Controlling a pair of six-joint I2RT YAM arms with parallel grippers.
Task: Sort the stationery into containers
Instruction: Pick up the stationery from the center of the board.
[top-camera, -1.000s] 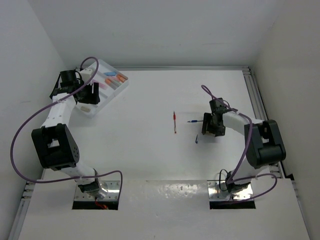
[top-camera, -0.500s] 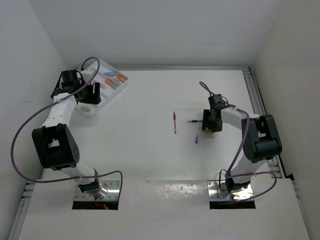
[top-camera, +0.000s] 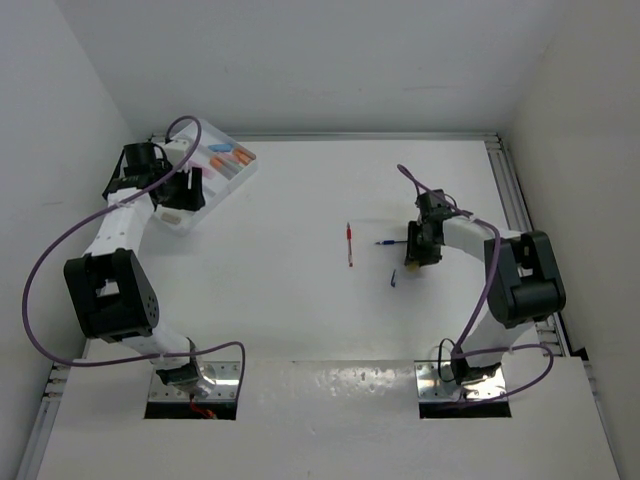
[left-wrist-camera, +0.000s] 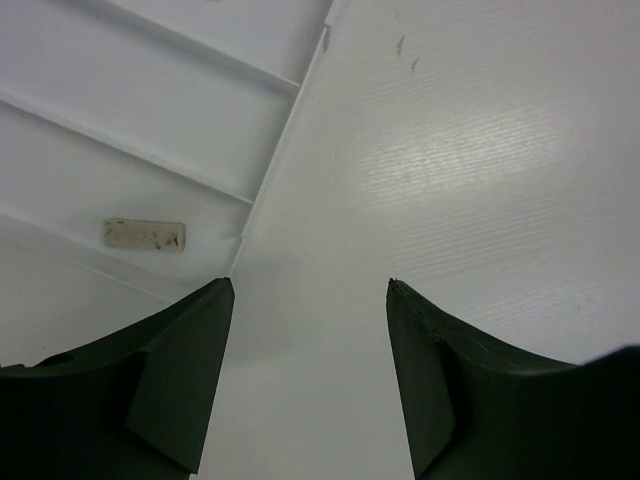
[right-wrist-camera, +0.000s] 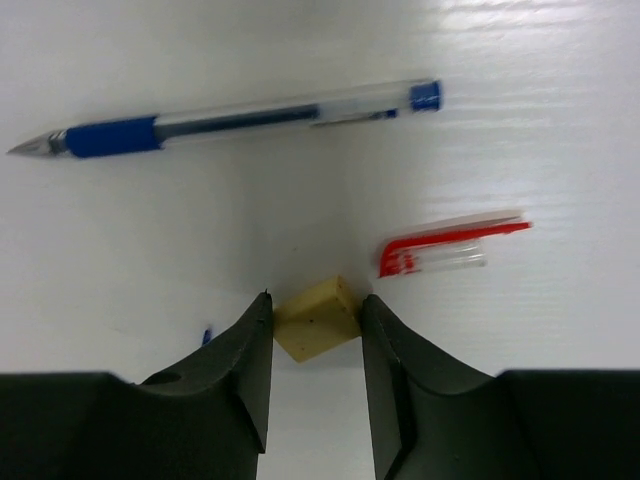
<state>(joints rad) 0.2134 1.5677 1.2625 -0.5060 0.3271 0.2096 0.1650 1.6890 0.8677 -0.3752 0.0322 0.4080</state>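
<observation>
Right gripper (right-wrist-camera: 316, 298): jaws set narrow on beige eraser (right-wrist-camera: 317, 320), both pads look in contact; can't judge how firm. Eraser sits skewed, right at fingertips, on table.

My worry: corner-only pinch, so eraser twists or pops out on lift.

Blue pen (right-wrist-camera: 230, 125) and red-and-clear cap (right-wrist-camera: 450, 245) lie near; careless sweep knocks them.

Tray (left-wrist-camera: 150, 120) well apart, across table: long carry.

Left gripper (left-wrist-camera: 310, 288) open, empty, over tray edge; arms could crowd at drop-off.

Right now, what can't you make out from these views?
Right wrist: whether the right gripper pinches the eraser or only flanks it.
Top view: eraser hidden beneath that gripper; blue bit too small to identify.
Left wrist: most of the tray cut off by frame edges.
</observation>
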